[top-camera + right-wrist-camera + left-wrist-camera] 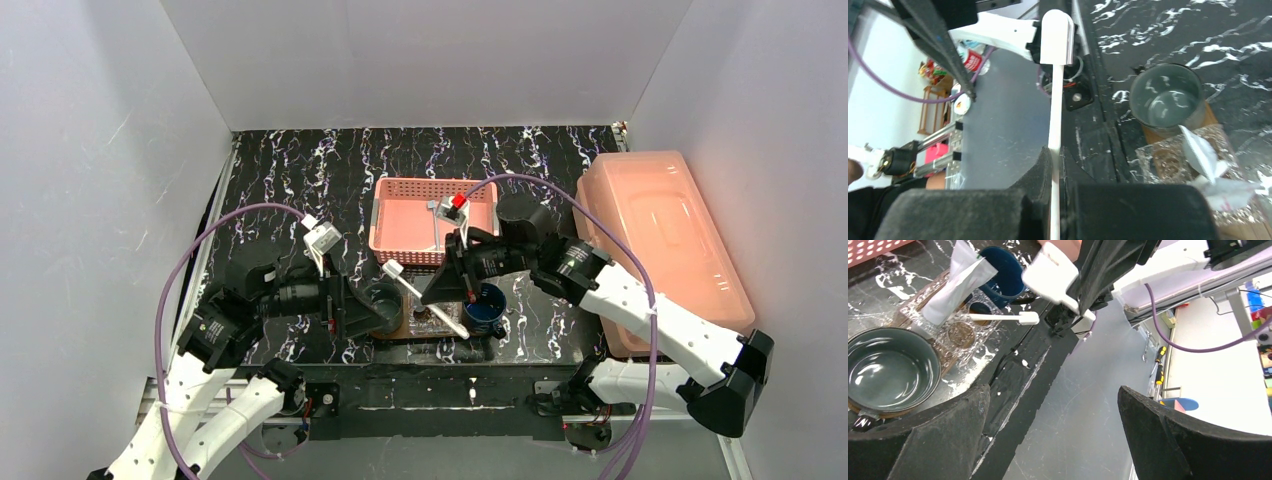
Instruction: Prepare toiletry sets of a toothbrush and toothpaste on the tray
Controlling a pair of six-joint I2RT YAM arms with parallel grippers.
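While the overhead camera looks down, right pincer [438, 292]: clamped shut on a white toothbrush [393, 268], head poking toward frame left, high over the tray [420, 330]. My read is that it's coming in to be handed to the left pincer.
Tray: low centre of frame, a little back from the table's near edge; grey cup [385, 303] on its left end, blue cup [486, 310] at its right end.
Left pincer [365, 318]: jaws spread wide, nothing in them, moving high up near the grey cup.
Open room: pink basket [435, 218] behind the tray, pink lidded box [660, 245] far right; both arms crowd the tray, so it's tight!
Left wrist view, first set: toothpaste tube [955, 285] and a second toothbrush [1003, 317] lie on the tray, upper left.
Left wrist view, edge: the table drops away just past that brush's head.
Right wrist view, grip: the fingers pinch the handle low, leaving the long shaft free.
Right wrist view, tray: the tube lies crumpled at lower right, with little bare wood showing around it.
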